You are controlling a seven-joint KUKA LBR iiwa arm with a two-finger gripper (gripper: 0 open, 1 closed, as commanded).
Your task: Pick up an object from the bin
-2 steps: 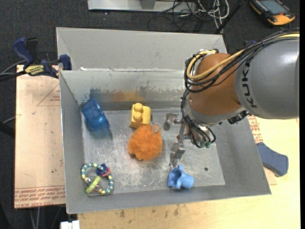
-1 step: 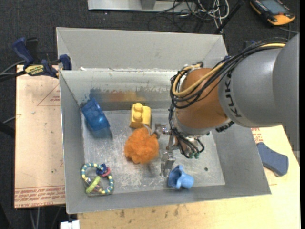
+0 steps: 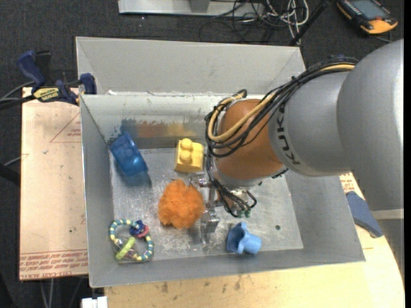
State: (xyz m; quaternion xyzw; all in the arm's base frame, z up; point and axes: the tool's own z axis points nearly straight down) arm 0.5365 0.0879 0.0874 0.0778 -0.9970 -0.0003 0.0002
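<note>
My gripper (image 3: 209, 225) hangs low over the bin floor near its middle front, below the orange wrist cover. Its metal fingers stand just right of a fuzzy orange ball (image 3: 180, 204), close to it or touching its right side. Nothing shows between the fingers. A small blue cup-like piece (image 3: 243, 240) lies on the floor to the right of the fingers. A yellow toy brick (image 3: 189, 155) sits behind the ball, toward the back wall.
A translucent blue block (image 3: 129, 159) leans in the back left corner. A ring of coloured beads (image 3: 131, 240) lies at the front left. The arm and its cables cover the bin's right half.
</note>
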